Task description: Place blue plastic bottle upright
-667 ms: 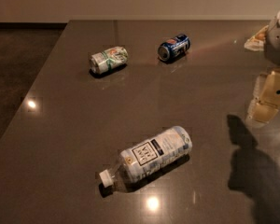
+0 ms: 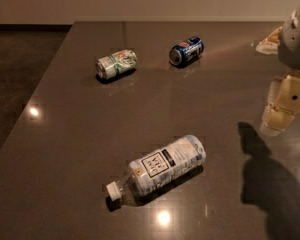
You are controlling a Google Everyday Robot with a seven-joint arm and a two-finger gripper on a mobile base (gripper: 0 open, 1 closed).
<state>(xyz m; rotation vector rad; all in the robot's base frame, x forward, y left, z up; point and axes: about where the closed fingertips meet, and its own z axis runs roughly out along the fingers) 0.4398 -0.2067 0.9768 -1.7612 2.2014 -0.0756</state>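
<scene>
The blue plastic bottle (image 2: 159, 169) lies on its side on the dark table (image 2: 70, 134), near the front middle. Its white cap points to the lower left and its pale label with a dark square logo faces up. My gripper (image 2: 282, 106) hangs at the right edge of the view, above the table and well to the right of the bottle. It holds nothing that I can see. Its shadow falls on the table to the right of the bottle.
A green-and-white can (image 2: 116, 64) lies on its side at the back left. A dark blue soda can (image 2: 186, 50) lies on its side at the back middle. A pale finger of my gripper shows at the far right. The table's left edge runs diagonally beside dark floor.
The gripper has shifted slightly left. The bottle and both cans have not moved.
</scene>
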